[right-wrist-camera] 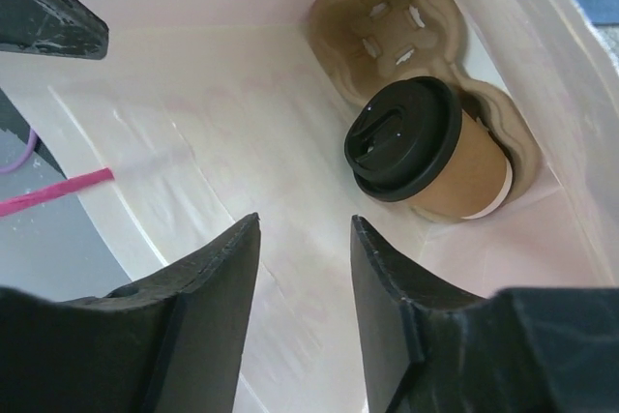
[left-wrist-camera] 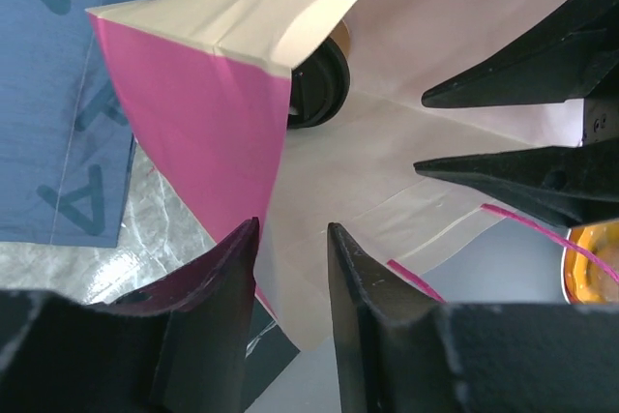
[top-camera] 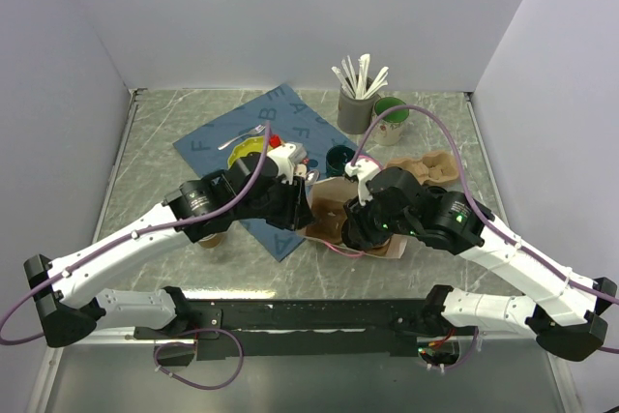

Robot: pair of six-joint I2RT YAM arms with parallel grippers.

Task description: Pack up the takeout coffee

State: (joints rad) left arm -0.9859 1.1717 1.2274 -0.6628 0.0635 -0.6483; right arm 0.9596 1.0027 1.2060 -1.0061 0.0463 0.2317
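The takeout coffee (right-wrist-camera: 455, 176), a brown paper cup with a black lid (right-wrist-camera: 401, 137), sits in a pulp cup carrier (right-wrist-camera: 387, 21) deep inside a pink-and-white paper bag (left-wrist-camera: 193, 113) that stands upright mid-table (top-camera: 327, 215). My right gripper (right-wrist-camera: 305, 224) is open and empty inside the bag's mouth, a short way back from the cup. My left gripper (left-wrist-camera: 292, 227) is at the bag's mouth, jaws apart over the lip, beside the pink side wall. The cup's lid (left-wrist-camera: 319, 84) shows in the left wrist view, behind the bag's fold.
A blue cloth (top-camera: 251, 132) lies under the bag's left side, with a yellow container (top-camera: 247, 154) and a fork on it. Behind the bag stand a dark cup (top-camera: 340, 160), a grey utensil holder (top-camera: 356, 108), a green mug (top-camera: 390, 118) and a second pulp carrier (top-camera: 430, 169).
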